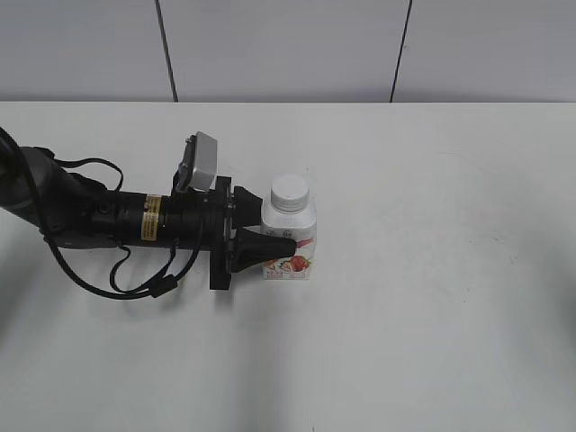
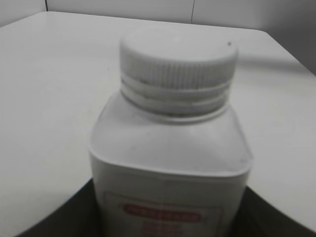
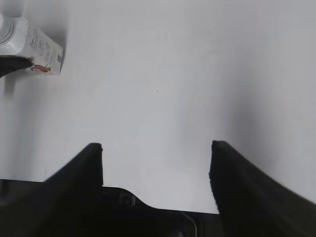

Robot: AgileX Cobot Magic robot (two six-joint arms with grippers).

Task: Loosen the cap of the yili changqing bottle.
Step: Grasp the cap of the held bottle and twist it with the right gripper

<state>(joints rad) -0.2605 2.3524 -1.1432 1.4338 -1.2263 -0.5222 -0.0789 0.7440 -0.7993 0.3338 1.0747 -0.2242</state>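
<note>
On bottle: strawberry label, unreadable.

You have bright, even light across the white table in the exterior view, with only soft, faint shadows under the arm at left. Your left wrist view is blurred: the cap and the label of the yili changqing bottle sit too close to focus. In your right wrist view the right gripper shows nearly black, and shade darkens the frame's left edge.
</note>
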